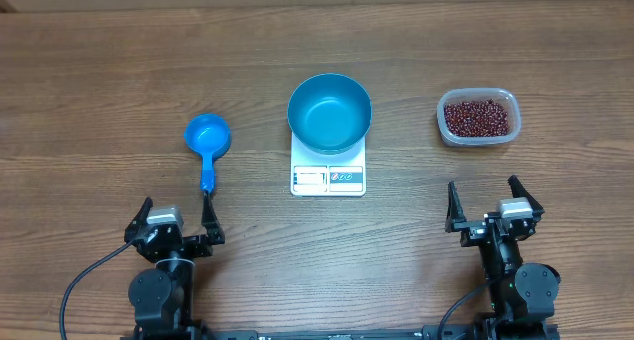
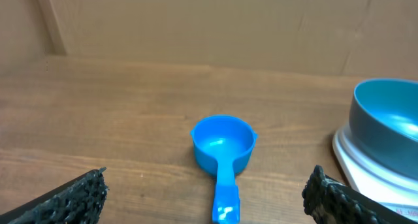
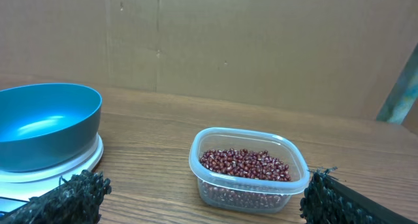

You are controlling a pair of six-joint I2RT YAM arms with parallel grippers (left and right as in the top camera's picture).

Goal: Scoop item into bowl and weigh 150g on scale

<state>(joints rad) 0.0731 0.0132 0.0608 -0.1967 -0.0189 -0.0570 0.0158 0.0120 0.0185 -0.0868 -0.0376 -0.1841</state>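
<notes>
A light blue bowl (image 1: 330,112) stands empty on the white scale (image 1: 328,177) at the table's middle; the bowl (image 3: 46,123) also shows at the left of the right wrist view. Dark red-brown beans (image 1: 479,117) fill a clear plastic tub (image 1: 477,118) at the right. A small blue scoop (image 1: 207,142) lies left of the scale, handle toward me. My left gripper (image 1: 176,221) is open near the front edge, just short of the scoop's handle (image 2: 225,191). My right gripper (image 1: 492,207) is open too, in front of the tub (image 3: 248,170), holding nothing.
A brown cardboard wall (image 3: 261,48) rises behind the table's far edge. The wooden tabletop (image 1: 99,82) stretches bare to the left of the scoop. Black cables (image 1: 84,281) trail from both grippers at the front.
</notes>
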